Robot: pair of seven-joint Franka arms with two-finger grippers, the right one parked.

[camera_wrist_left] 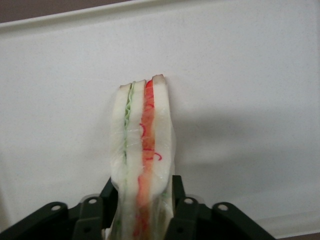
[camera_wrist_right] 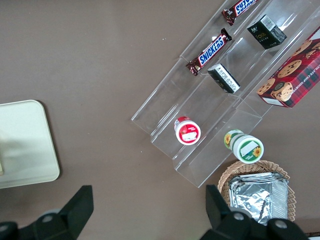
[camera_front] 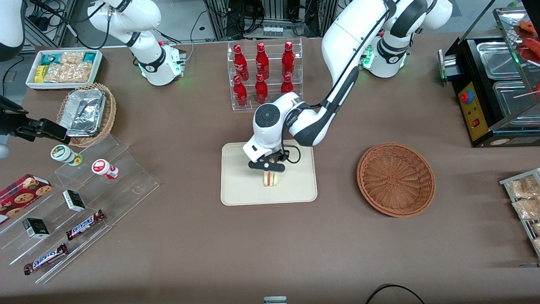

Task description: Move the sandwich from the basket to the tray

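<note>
The gripper [camera_front: 267, 165] hangs low over the tray [camera_front: 236, 185], jaws clamped on the upright sandwich [camera_wrist_left: 142, 150] for set-down, leaving the basket [camera_front: 395, 179] empty.

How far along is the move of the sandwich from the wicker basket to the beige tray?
Nearly finished. The round reddish-brown wicker basket is empty. The triangular white-bread sandwich stands on the flat cream-beige tray, clamped by the left gripper. Left: open the fingers and lift away.
</note>
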